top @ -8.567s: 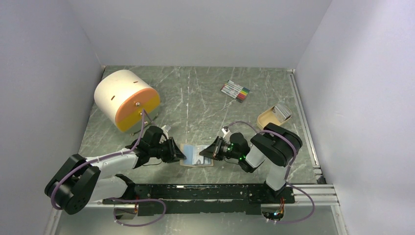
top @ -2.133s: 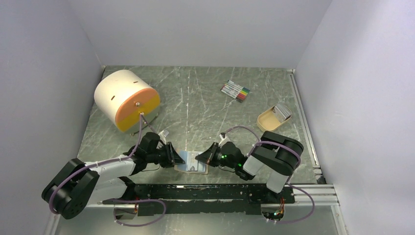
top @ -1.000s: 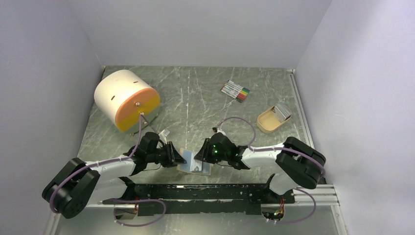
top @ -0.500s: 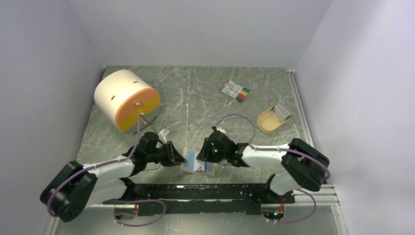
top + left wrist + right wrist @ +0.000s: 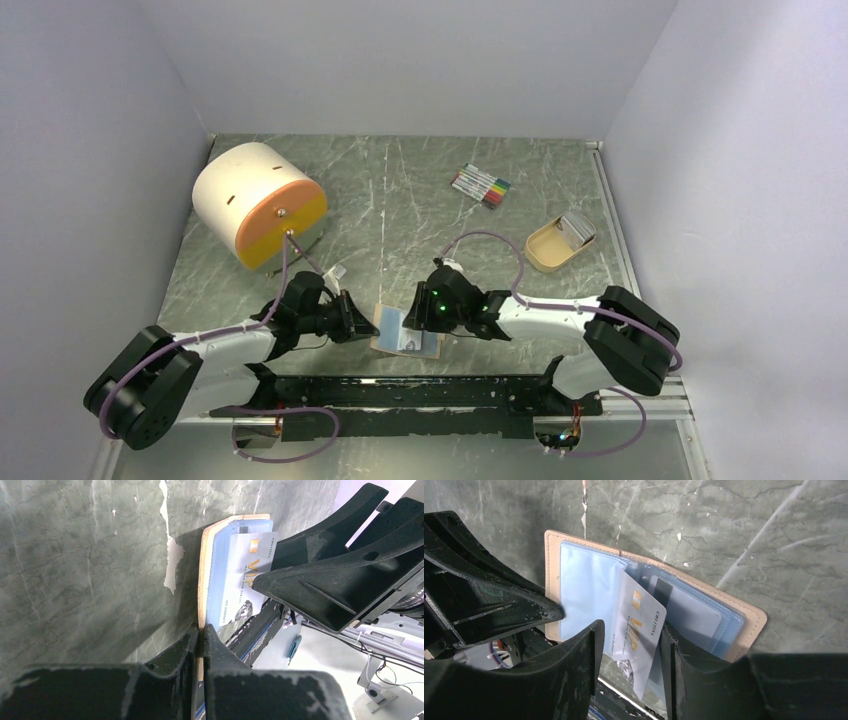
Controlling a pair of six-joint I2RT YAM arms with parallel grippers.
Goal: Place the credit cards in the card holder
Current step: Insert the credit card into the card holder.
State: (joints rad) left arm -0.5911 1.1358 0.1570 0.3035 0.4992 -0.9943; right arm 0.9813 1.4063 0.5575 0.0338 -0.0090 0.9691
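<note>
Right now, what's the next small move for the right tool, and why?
Probably close the right tool on the card and slide it deeper. Its jaws stand open astride the card, which sticks out askew from the card holder. The left tool pinches the holder's edge, so the holder should hold steady.

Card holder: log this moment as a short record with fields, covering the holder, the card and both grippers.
card holder: lying open, blue sleeves up
VIP card: tilted, one end among the sleeves, other end past the holder's edge
left gripper: shut on the holder's tan edge
right gripper: open, jaws either side of the card
tan tray: far right, spare cards inside
</note>
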